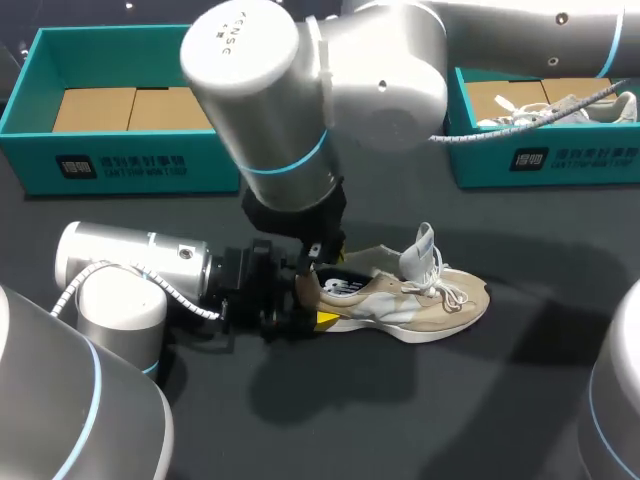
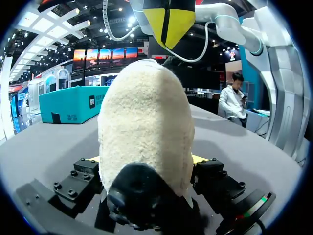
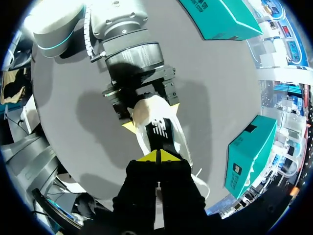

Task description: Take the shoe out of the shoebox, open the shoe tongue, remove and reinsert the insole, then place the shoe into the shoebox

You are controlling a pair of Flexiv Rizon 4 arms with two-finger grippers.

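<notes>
- Since the shoe [image 1: 420,300] lay on its sole on the table [image 1: 450,420], outside both boxes, it was judged to be light, with a soft, yielding upper over a stiffer sole.
- The left gripper [image 1: 303,303] was closed on the fleecy heel [image 2: 146,122] from two sides, low down by the sole. That firmer end was judged the best place for a hold, as the upper would be buckled by a pinch.
- The right gripper [image 3: 159,156] was seen hanging over the shoe's opening with its yellow tips pressed together. Whether anything thin was caught between them could not be told.
- The insole [image 3: 159,133] was seen lying dark inside the shoe, just under those tips. It was judged thin, floppy and easily creased, and best taken at its heel edge.
- The tongue [image 1: 420,250] was seen raised and the laces [image 1: 447,290] loose, and the laces were judged likely to snag on a finger.
- Farther off on the robot's left, an open teal shoebox [image 1: 130,165] was seen. It was lined with cardboard inserts [image 1: 95,108], and no shoe was in it.
- At the far right, a second teal shoebox [image 1: 560,160] was seen to hold another pale shoe [image 1: 600,108] with trailing laces.
</notes>
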